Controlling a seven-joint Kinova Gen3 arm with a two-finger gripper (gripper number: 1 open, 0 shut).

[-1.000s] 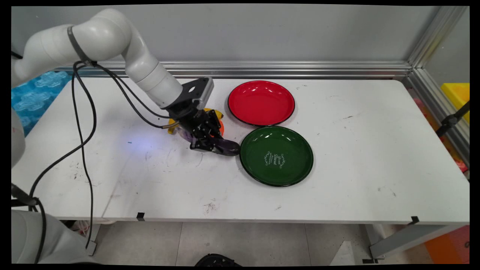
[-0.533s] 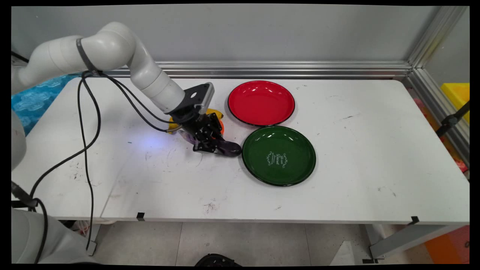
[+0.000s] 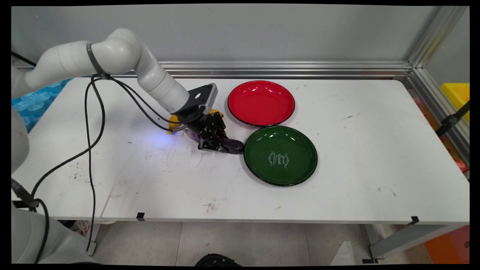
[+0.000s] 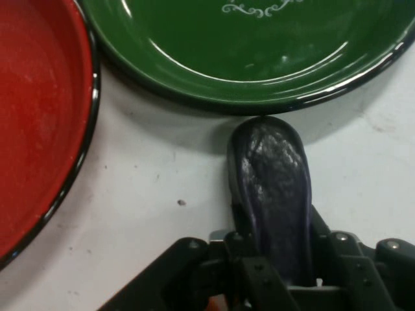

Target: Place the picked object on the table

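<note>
Gripper (image 3: 214, 143) low over the bench (image 3: 356, 168), just left of the green plate (image 3: 296, 144), clamped on a dark purple eggplant (image 3: 233, 145). Holds it by the stem end, with the rounded tip pointing at the green plate. In the hand view, the same grip seen from close up: gripper (image 4: 277, 256) with a finger on either side of the eggplant (image 4: 272, 175), pressed to its flanks, no gap showing.

Eggplant down at bench level, outside the green plate, its tip right up against the near rim of the green plate (image 4: 259, 58); looks like touching, though hard to say whether resting on the rim or only butting it. Not inside the green plate, and well short of the white lettering at that plate's middle.

Red plate (image 3: 261, 102) just behind the green plate, toward the wall, the two rims touching. In the hand view, red plate (image 4: 32, 129) off to one side of the eggplant, separated from it by bare bench.

Banana (image 3: 173, 122) farther left of the green plate, behind the gripper and mostly hidden by it; only yellow ends visible. Arm (image 3: 112, 56) reaching in from farther left again, black cables (image 3: 90, 150) hanging from it down past the bench's front edge.
</note>
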